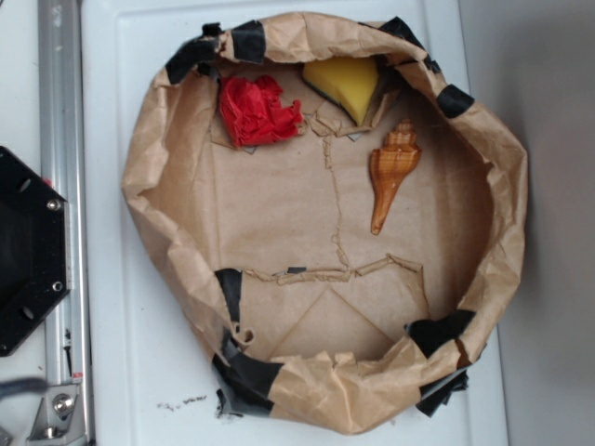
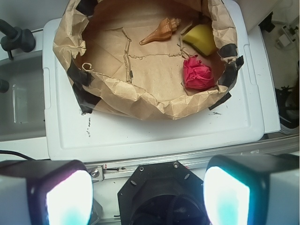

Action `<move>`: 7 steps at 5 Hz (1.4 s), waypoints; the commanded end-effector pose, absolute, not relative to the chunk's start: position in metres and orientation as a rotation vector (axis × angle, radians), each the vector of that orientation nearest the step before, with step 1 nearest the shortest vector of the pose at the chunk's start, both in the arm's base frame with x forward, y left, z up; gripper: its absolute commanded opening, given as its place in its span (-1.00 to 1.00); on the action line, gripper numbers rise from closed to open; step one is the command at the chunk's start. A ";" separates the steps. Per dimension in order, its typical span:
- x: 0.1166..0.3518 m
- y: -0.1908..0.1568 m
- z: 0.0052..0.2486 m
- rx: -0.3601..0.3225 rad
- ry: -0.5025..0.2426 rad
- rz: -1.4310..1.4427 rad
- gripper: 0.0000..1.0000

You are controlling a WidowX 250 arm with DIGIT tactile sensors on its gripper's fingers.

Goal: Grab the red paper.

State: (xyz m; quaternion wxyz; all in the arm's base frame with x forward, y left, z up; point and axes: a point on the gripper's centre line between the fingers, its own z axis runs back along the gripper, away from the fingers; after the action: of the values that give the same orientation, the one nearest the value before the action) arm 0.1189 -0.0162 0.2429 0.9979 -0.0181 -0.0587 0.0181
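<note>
Inside the paper bag [image 1: 502, 214] — red paper [image 1: 257, 111], crumpled, ragged, bright — beside yellow sponge [image 1: 346, 84]

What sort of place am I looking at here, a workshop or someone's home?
Probably a robot test bench, not a home. A paper bag taped into a low bin sits on a white plastic lid, holding odd props: red paper, a yellow sponge, a shell.

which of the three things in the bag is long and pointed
The orange-brown conch shell: it tapers to a thin tip, while the red paper is a crumpled wad and the yellow sponge is a blunt wedge.
</note>
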 end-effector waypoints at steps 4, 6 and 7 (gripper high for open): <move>0.208 0.027 0.184 0.230 -0.079 0.142 1.00; 0.208 0.027 0.184 0.230 -0.079 0.142 1.00; 0.208 0.027 0.184 0.230 -0.079 0.142 1.00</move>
State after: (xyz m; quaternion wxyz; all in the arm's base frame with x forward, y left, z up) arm 0.2099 0.0199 0.1774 0.9913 0.1136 -0.0339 0.0570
